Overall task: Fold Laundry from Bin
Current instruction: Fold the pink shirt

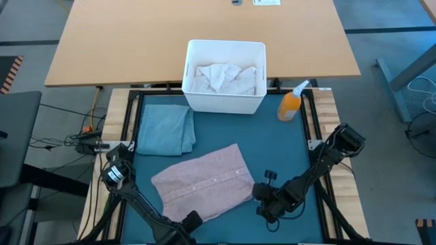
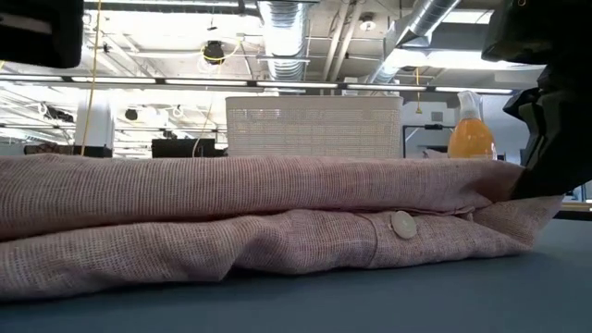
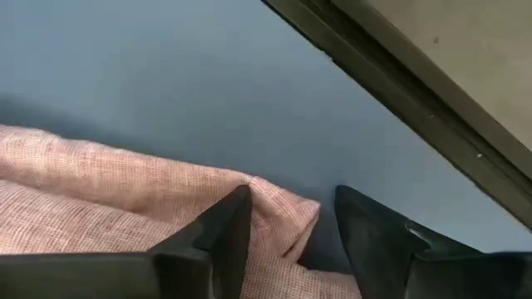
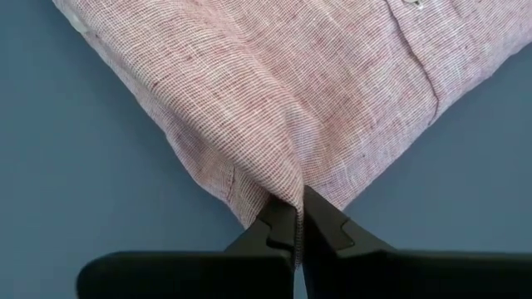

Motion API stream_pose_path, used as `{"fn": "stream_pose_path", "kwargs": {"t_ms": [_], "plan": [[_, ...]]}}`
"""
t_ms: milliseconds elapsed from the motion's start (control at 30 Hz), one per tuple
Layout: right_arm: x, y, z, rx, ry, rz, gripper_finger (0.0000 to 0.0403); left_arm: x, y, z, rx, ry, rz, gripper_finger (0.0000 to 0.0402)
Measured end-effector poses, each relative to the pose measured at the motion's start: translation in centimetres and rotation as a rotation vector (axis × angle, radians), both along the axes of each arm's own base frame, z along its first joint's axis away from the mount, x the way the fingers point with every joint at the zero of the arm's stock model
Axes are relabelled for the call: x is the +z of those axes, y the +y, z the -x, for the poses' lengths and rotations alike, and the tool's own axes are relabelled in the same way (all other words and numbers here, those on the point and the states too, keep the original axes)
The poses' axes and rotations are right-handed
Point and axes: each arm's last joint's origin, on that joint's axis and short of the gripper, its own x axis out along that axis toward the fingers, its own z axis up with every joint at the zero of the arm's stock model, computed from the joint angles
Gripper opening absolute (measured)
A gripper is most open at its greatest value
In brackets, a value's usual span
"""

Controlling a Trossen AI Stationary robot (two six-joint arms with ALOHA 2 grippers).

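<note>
We see the pink shirt (image 1: 204, 181) lying folded on the blue mat (image 1: 286, 146), with its buttons facing up. The right gripper (image 4: 298, 226) is at the shirt's corner on the right side, and its jaws are closed on a pinch of the cloth, so the fabric rises in a small ridge just in front of the fingertips. The left gripper (image 3: 293, 228) is at the opposite end of the shirt (near the front edge of the mat). Its jaws stand apart, and a corner of the shirt lies between them without being squeezed.

Beyond both grippers, well apart from them, the white bin (image 1: 225, 76) stands at the far edge of the mat with white cloth (image 1: 223, 76) inside. A folded blue garment (image 1: 165, 128) lies beside the bin, and an orange spray bottle (image 1: 291, 102) stands on its other side.
</note>
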Motion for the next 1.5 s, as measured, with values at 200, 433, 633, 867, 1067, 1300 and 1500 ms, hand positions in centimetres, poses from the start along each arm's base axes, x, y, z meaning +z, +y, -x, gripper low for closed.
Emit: {"fn": "stream_pose_path", "kwargs": {"t_ms": [200, 433, 633, 867, 1067, 1300, 1500], "plan": [[0.0, -0.1, 0.1, 0.001, 0.012, 0.003, 0.0026, 0.2, 0.2, 0.1, 0.034, 0.014, -0.038, 0.0046], [-0.1, 0.0, 0.1, 0.003, 0.017, -0.005, 0.0026, 0.7, 0.5, 0.5, 0.110, 0.040, -0.058, 0.0003], [-0.1, -0.1, 0.3, -0.016, 0.046, -0.024, 0.0025, 2.0, -0.1, 1.6, 0.131, 0.086, -0.028, 0.0001], [-0.1, 0.0, 0.3, -0.016, 0.040, -0.028, 0.0025, 2.2, -0.4, 1.4, 0.165, 0.054, -0.017, 0.0003], [-0.1, 0.0, 0.2, -0.015, 0.036, -0.032, 0.0025, 4.3, -0.8, 1.1, 0.165, 0.050, 0.011, 0.0045], [-0.1, 0.0, 0.2, -0.011, 0.037, -0.029, 0.0025, 7.0, -1.1, 1.9, 0.270, 0.163, 0.051, 0.0109], [-0.1, 0.1, 0.3, -0.007, 0.035, -0.032, 0.0025, 8.8, -0.9, 1.6, 0.248, -0.104, 0.076, 0.0118]]}}
